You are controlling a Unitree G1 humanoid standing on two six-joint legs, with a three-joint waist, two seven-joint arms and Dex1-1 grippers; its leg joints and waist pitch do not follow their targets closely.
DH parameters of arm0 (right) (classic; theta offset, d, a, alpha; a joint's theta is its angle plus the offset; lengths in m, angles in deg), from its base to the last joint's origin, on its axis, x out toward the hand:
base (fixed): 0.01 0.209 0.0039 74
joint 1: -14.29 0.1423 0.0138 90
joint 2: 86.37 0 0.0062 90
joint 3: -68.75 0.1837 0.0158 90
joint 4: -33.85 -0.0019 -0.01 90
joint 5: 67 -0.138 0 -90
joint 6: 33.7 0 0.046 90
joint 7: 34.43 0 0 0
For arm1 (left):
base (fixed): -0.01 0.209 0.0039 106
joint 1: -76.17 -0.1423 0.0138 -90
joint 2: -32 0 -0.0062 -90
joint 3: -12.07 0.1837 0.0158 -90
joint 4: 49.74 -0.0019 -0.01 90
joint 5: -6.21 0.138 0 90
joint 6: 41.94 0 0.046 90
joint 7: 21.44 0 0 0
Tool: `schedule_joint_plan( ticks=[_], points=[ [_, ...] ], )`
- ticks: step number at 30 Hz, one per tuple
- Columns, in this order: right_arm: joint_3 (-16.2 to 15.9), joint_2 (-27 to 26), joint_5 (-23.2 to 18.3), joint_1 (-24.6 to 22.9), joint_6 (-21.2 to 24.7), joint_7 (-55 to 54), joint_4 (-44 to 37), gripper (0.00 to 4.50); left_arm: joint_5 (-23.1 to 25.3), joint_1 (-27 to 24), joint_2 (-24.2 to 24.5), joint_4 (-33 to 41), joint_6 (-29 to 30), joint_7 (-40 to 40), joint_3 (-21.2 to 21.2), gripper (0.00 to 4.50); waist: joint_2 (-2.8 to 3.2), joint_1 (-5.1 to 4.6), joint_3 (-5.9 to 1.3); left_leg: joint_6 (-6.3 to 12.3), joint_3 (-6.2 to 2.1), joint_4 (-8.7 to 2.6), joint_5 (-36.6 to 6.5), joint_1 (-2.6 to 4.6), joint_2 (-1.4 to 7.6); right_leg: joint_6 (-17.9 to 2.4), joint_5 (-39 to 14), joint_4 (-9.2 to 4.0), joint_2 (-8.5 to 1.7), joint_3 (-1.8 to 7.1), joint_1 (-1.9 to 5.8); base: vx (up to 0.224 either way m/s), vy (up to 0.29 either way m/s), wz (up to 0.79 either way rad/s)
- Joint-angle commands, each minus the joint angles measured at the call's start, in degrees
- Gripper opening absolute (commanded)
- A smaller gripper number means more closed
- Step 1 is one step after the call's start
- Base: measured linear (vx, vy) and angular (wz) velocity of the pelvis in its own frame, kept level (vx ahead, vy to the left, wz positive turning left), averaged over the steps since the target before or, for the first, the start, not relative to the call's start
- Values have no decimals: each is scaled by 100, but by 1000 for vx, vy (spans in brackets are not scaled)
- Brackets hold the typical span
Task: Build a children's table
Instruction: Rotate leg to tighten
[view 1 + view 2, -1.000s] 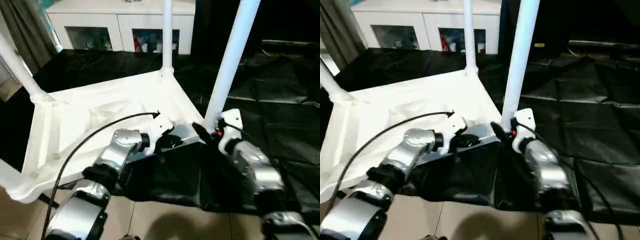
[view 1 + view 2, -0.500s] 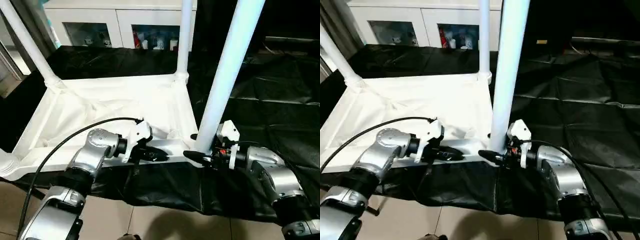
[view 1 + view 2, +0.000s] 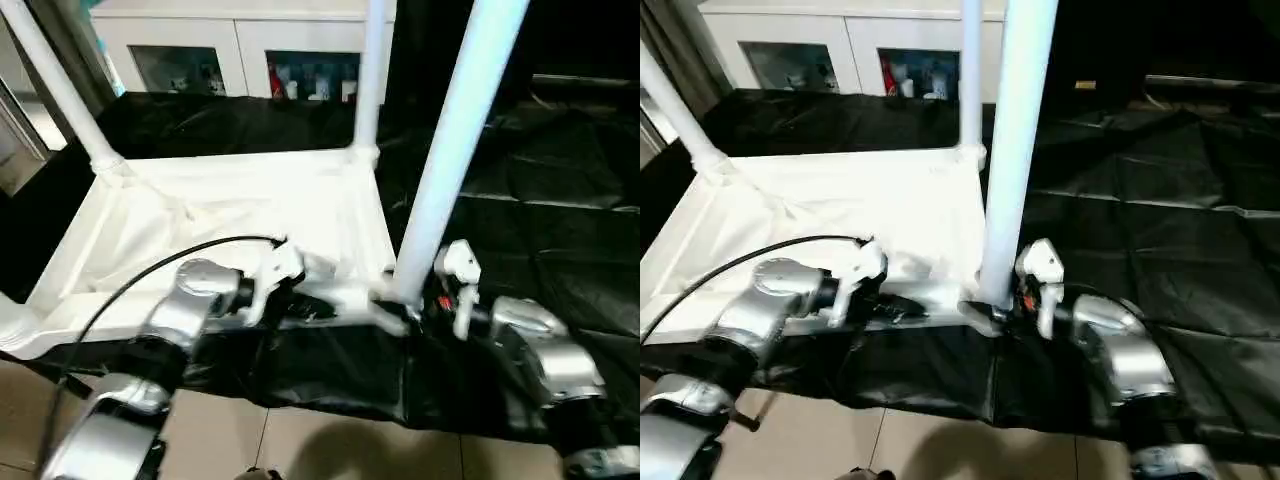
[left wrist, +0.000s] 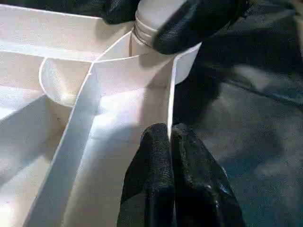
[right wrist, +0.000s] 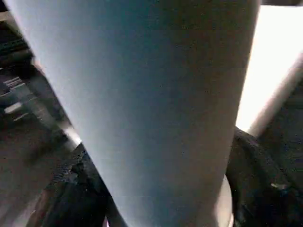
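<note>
Change: a second ago the table looked tipped and turned. Now it lies flat and square, but the background hardly moved, so the table moved.
Table (image 3: 250, 215): white, upside down on the black sheet (image 3: 560, 190) on a work table, legs sticking up.
Near leg (image 3: 455, 140): stands in the corner socket (image 4: 142, 71) nearest the robot.
Left tool (image 4: 170, 135): pinched tight on the thin edge wall of the table, same as before.
Right tool (image 3: 405, 305): its black fingers (image 4: 189, 23) wrap the bottom of the near leg. They have closed in a bit.
Cabinet (image 3: 250, 50): white, glass doors, at the back.
Writing: none I can read.
</note>
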Motion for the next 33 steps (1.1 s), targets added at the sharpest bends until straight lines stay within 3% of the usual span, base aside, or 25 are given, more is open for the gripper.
schedule_joint_plan(
  ticks=[1,3,5,6,11,12,13,14,19,22,23,25,26,30,33],
  points=[
    [-216,-398,399,-90,116,-810,499,271,108,244,-260,-262,23,929,-164,0,-72,-39,-265,81,-99,-413,-1822,151,189,-1201,-1890,-433,-284,143,175,0,0,0],
    [-139,-621,447,-23,138,-1288,655,271,148,327,-410,-367,2,1242,-181,0,-87,-56,-271,1,-113,-427,-1960,172,193,-1076,-2104,-472,-293,155,160,0,0,0],
    [-31,-969,480,115,156,-1962,880,271,164,468,-683,-526,0,1751,-228,0,-66,-111,-246,-109,-127,-454,-2163,171,179,-983,-2318,-495,-276,151,126,0,0,0],
    [2,-1184,476,219,121,-2243,998,271,167,552,-878,-618,-19,2024,-242,0,-61,-107,-260,-130,-128,-443,-2266,218,172,-931,-2452,-529,-283,153,103,0,0,0],
    [-154,-1353,655,359,-66,-2342,1124,270,179,638,-1103,-733,-101,2209,-246,0,-59,-108,-260,-41,-144,-457,-2388,185,166,-817,-2501,-561,-287,152,114,0,0,0],
    [-215,-1366,674,379,-180,-2234,1138,305,166,651,-1156,-744,-121,2190,-245,0,-49,-105,-263,-26,-148,-460,-2362,177,166,-819,-2473,-553,-288,153,122,0,0,0],
    [-177,-1393,571,383,-211,-2069,1106,305,150,654,-1180,-759,-149,2088,-232,0,-40,-105,-273,-18,-147,-460,-2334,169,170,-829,-2429,-548,-292,154,126,0,0,0],
    [-122,-1391,445,375,-193,-1862,1038,340,142,647,-1175,-764,-178,1963,-212,0,-45,-102,-279,25,-144,-457,-2254,156,171,-863,-2277,-535,-287,154,137,0,0,0],
    [-247,-1075,321,304,-153,-1147,755,378,127,585,-982,-733,-229,1570,-163,0,-48,-95,-299,139,-130,-441,-2068,123,177,-991,-1913,-492,-284,149,176,0,0,0],
    [-267,-796,139,255,-101,-556,554,378,94,492,-782,-618,-272,1083,-112,0,-60,-78,-320,268,-117,-414,-1785,98,181,-1110,-1553,-454,-288,138,215,0,0,0],
    [-317,-558,35,207,-48,-113,389,378,71,398,-600,-494,-294,665,-43,0,-50,-50,-345,348,-112,-390,-1583,83,190,-1172,-1310,-417,-282,124,249,0,0,0],
    [-342,-415,-7,173,-5,147,289,378,58,335,-466,-413,-317,419,5,0,-47,-45,-355,435,-95,-367,-1422,72,201,-1271,-972,-379,-269,123,237,26,-8,-1],
    [-360,-230,-60,124,72,516,151,378,11,262,-311,-311,-322,70,45,0,-51,-37,-389,547,-94,-323,-1162,47,187,-1393,-600,-321,-277,107,281,51,-15,-1],
    [-414,48,-126,29,163,1005,-78,378,-102,155,-86,-130,-277,-407,67,0,-32,-6,-422,769,-76,-255,-730,60,203,-1647,244,-219,-247,96,258,0,0,0],
    [-501,387,-141,-71,175,1525,-261,378,-184,61,173,37,-221,-903,72,0,-30,39,-439,864,-75,-229,-597,73,212,-1733,537,-176,-247,92,266,0,0,0]
  ],
)
